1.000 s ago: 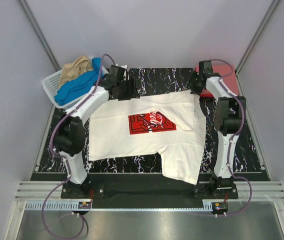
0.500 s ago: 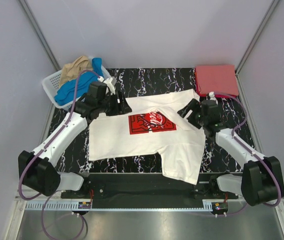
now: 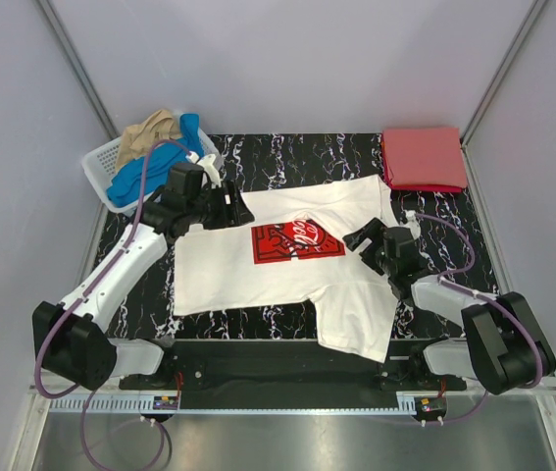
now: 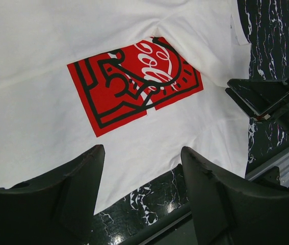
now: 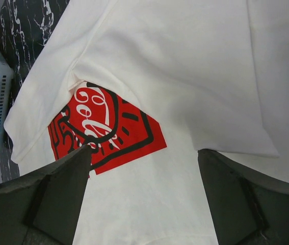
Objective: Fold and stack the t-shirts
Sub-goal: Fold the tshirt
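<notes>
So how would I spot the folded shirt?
Look at the black marbled table, then its far right corner. The red t-shirt lies there. Unlike the white t-shirt spread out mid-table, it is a plain, neatly folded square.

From where I stand, one t-shirt (image 3: 248,280) lies spread flat across the middle of the worktop (image 3: 297,157). Its chest print (image 3: 292,242) faces up near the centre, and its far right part is folded inward over a corner of that print. Its near right part reaches over the worktop's front edge. A folded t-shirt (image 3: 423,157) sits in the far right corner, just beyond the spread one. In the far left corner stands a basket (image 3: 99,162) holding two more t-shirts, one (image 3: 152,130) behind the other (image 3: 145,177). The left hand (image 3: 241,208) hangs over the spread shirt's far left edge, and the right hand (image 3: 356,239) over its right side.
</notes>
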{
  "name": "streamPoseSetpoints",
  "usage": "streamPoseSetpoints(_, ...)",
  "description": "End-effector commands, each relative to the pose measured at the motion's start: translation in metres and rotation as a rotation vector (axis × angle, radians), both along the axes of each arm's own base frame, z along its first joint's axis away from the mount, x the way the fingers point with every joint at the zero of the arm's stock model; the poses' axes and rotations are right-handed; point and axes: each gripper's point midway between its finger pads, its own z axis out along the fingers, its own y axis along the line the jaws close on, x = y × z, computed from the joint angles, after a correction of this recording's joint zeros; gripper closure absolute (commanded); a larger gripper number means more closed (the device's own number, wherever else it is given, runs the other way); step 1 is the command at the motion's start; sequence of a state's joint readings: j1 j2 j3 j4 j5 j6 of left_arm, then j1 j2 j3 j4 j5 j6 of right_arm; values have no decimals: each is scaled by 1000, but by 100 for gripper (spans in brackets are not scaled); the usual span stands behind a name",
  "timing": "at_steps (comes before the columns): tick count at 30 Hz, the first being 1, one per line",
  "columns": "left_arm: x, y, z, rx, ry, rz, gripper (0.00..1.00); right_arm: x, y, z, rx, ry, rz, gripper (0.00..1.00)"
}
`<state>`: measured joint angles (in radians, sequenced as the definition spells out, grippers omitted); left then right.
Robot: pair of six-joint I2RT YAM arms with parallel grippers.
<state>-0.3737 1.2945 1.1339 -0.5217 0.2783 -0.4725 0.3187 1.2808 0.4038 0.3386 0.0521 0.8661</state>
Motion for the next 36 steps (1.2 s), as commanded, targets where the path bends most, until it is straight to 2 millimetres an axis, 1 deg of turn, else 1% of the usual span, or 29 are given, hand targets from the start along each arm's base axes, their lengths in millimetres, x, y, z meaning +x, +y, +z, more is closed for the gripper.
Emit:
streamPoseSetpoints(1, 3, 0, 22, -30, -78, -20, 33, 15, -2, 11, 15, -94, -61, 8)
streamPoseSetpoints(5, 6, 1, 24, -38, -74, -18, 33, 17, 2, 4, 7, -85, -59, 8)
streamPoseSetpoints(9, 7, 1, 29, -44, -84, -17, 33, 18, 0, 5, -1, -107, -84, 7)
streamPoseSetpoints(13, 9, 1, 32, -47, -89, -16, 33, 22, 1, 1, -5, -115, -99, 7)
streamPoseSetpoints(15, 10, 1, 33, -48, -90, -18, 33, 21, -1, -6, -16, -101, -107, 7)
streamPoseSetpoints(18, 10, 2, 35, -51, -93, -17, 33, 24, -2, -8, -23, -110, -112, 7)
streamPoseSetpoints(24, 12, 3, 35, -51, -92, -14, 33, 35, 5, -2, -34, -157, -83, 7)
streamPoseSetpoints(28, 13, 3, 32, -52, -81, -11, 33, 39, 10, 3, -25, -188, -58, 7)
streamPoseSetpoints(30, 12, 2, 30, -54, -75, -15, 33, 38, 14, -1, -27, -180, -34, 7)
streamPoseSetpoints(34, 13, 2, 28, -54, -73, -15, 33, 42, 29, 14, 24, -245, 33, 7)
streamPoseSetpoints(36, 12, 3, 26, -52, -68, -11, 34, 40, 36, 20, 44, -262, 70, 7)
